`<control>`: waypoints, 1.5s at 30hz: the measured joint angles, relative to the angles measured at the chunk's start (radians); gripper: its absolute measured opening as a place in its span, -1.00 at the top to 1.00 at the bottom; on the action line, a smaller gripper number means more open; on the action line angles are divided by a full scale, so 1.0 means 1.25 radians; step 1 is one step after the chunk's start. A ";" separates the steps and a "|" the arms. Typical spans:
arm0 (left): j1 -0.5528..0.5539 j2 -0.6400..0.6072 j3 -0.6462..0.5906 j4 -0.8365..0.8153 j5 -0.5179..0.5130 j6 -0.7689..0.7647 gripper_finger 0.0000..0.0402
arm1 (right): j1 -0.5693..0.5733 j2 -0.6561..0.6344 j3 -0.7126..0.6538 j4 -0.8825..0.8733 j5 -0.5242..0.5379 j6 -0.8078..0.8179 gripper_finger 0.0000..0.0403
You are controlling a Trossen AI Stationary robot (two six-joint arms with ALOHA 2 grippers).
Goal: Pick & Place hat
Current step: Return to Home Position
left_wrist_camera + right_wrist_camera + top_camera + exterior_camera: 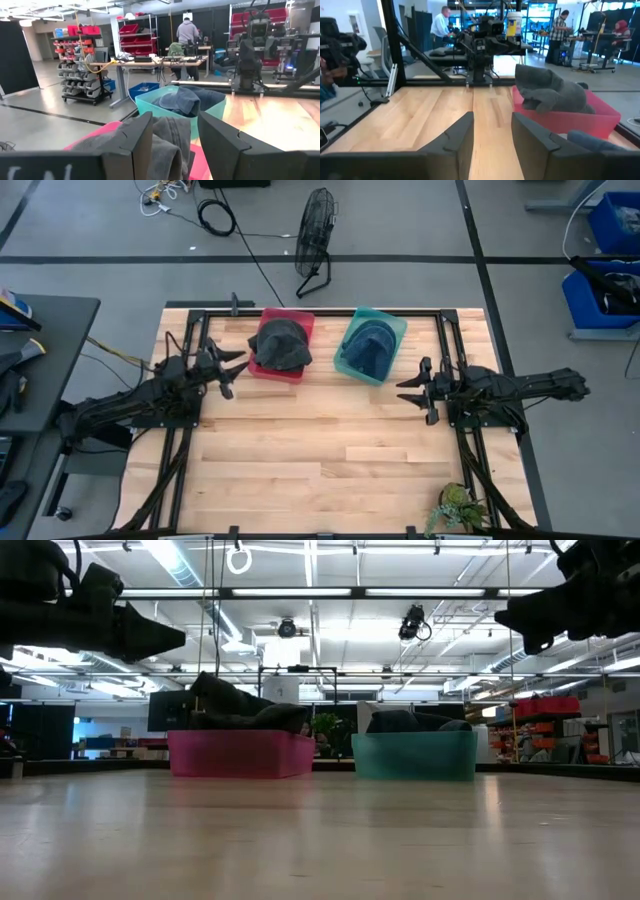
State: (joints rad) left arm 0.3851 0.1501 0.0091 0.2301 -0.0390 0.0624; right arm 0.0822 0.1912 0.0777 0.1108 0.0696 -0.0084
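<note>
1. In the high view, find the left gripper (238, 366) left of centre, over the left edge of the counter (320, 460). Its tips are just beside the red bin (303, 319) and do not touch it.
2. Check the left wrist view. The left gripper (175, 122) has its two fingers partly open, and nothing is held between them.
3. In the high view, find the right gripper (403, 391) right of centre, over the right side of the counter. It points inward and is well apart from both bins.
4. Check the right wrist view. The right gripper (492, 120) is also parted and empty, and only bare counter boards show through the gap.
5. Find the black caps (280, 345) in the upper centre of the high view. They are heaped inside the red bin, and you cannot count them from these views.
6. In the low view, note that the black caps (235, 705) rise above the rim of the red bin (240, 757).
7. Find the teal bin (393, 326) just to the right of the red bin, near it but not touching. A blue cap (368, 348) lies inside it.
8. Note the plant (458, 506) at the lower right of the high view, at the counter's near edge.
</note>
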 joint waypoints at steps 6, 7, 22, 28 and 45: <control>0.000 0.000 0.000 -0.027 0.000 0.001 0.20 | 0.000 -0.014 -0.031 0.016 0.000 0.006 0.32; 0.000 0.000 0.000 -0.026 0.000 0.001 0.20 | 0.000 -0.015 -0.040 0.027 0.000 0.007 0.32; 0.000 0.000 -0.001 -0.027 0.000 0.001 0.20 | 0.000 -0.014 -0.050 -0.062 0.061 0.037 0.32; 0.000 0.000 -0.001 -0.026 0.000 0.002 0.20 | 0.000 -0.013 -0.050 -0.063 0.057 0.041 0.32; 0.000 0.000 -0.001 -0.026 0.000 0.002 0.20 | 0.000 -0.013 -0.049 -0.063 0.057 0.042 0.32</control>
State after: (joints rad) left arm 0.3847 0.1501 0.0078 0.1970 -0.0391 0.0643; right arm 0.0818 0.1749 0.0158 0.0315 0.1413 0.0437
